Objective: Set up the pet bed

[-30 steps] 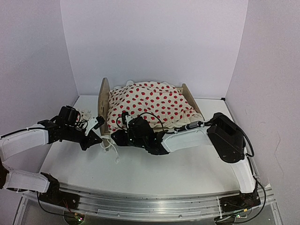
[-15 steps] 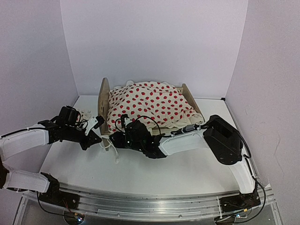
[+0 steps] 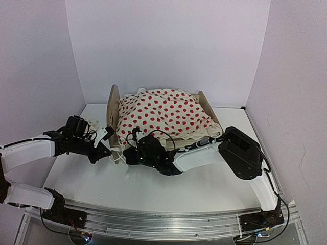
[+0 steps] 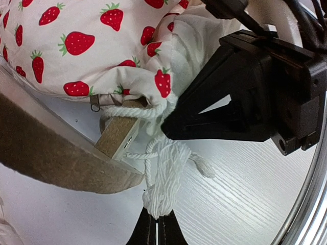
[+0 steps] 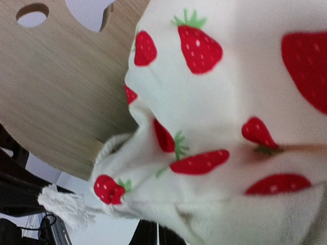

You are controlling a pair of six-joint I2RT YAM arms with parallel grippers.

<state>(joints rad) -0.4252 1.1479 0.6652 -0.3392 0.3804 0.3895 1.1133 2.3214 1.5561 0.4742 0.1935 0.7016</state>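
Observation:
The pet bed (image 3: 112, 108) stands at the back middle, its rounded headboard on the left and its lower footboard on the right. A strawberry-print blanket (image 3: 163, 112) is heaped over it. At the near left corner a white tassel (image 4: 162, 184) hangs from the blanket's cord beside the frame post (image 4: 117, 137). My left gripper (image 4: 157, 228) is shut on the tassel's end, raised above the table (image 3: 106, 151). My right gripper (image 5: 158, 236) is shut at the cord just below the blanket's corner (image 5: 153, 199) right beside the headboard (image 5: 56, 87). In the top view my right gripper (image 3: 129, 151) lies close to the left one.
A small white item (image 3: 93, 124) lies on the table left of the headboard. White walls enclose the table on three sides. The aluminium rail (image 3: 163, 220) runs along the near edge. My right forearm (image 3: 199, 153) stretches across in front of the bed.
My right gripper has moved down a little and closed at the cord just below the blanket corner. The left gripper has stayed shut on the tassel.

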